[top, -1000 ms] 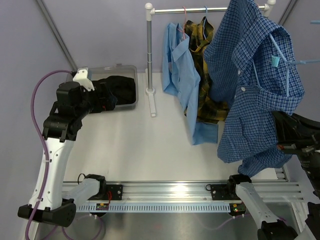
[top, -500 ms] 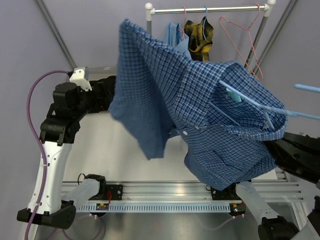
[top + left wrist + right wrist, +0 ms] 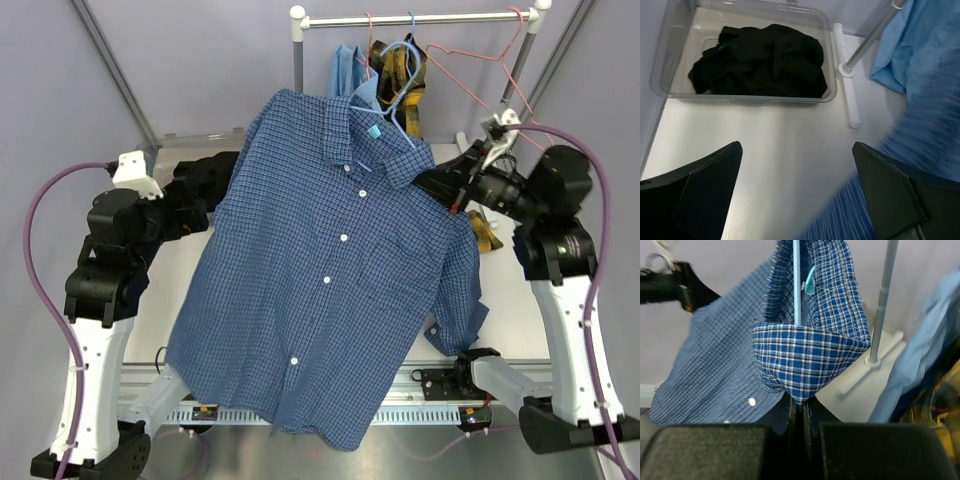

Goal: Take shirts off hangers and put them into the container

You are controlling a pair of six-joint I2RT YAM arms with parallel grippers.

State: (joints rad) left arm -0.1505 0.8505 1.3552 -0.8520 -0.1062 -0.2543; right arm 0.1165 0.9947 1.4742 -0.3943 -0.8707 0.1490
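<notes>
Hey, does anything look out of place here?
The dark blue check shirt is splayed in mid-air over the table, light blue hanger inside its collar, pinched by the right gripper. An empty pink hanger dangles crooked on the rail.

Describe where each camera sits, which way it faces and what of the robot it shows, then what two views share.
Top external: above and behind the robot, looking down; both arms show, a dark blue checked button-up shirt spread between them.
Left wrist: faces the translucent grey plastic tub holding a black shirt; open left fingers below.
Right wrist: faces the shirt's collar; shut right fingers grip the cloth.
Shared: the checked shirt, in all three.
</notes>
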